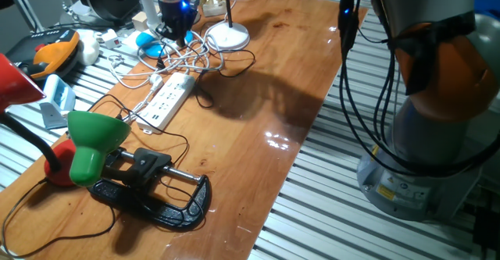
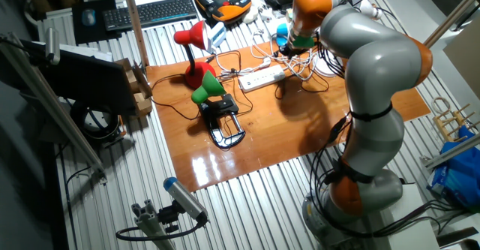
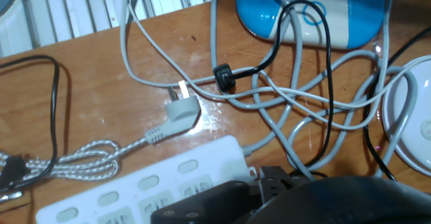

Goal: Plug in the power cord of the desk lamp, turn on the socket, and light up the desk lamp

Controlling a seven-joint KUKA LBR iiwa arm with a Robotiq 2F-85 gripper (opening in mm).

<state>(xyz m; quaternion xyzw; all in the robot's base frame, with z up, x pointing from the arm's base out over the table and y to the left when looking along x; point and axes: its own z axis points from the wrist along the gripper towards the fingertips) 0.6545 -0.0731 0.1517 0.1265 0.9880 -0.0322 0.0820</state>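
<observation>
The socket, a long white power strip [image 1: 166, 100], lies on the wooden table and also shows in the other fixed view [image 2: 262, 78] and the hand view [image 3: 155, 177]. The desk lamp's round white base [image 1: 227, 35] stands behind it, and its edge shows in the hand view [image 3: 414, 116]. The thin black power cord [image 3: 323, 83] loops over the white cables and runs down to a small black plug [image 3: 271, 177]. My gripper [image 3: 269, 192] is low over the strip's far end and is shut and empty. It also shows in both fixed views [image 1: 178, 35] [image 2: 287, 51].
A loose white plug [image 3: 182, 106] on a braided cable lies beside the strip. A blue and white device [image 3: 316, 15] sits behind the cable tangle. A green-shaded clamp lamp [image 1: 94, 139], its black clamp [image 1: 156, 190] and a red-shaded lamp [image 2: 191, 40] stand at the table's near end.
</observation>
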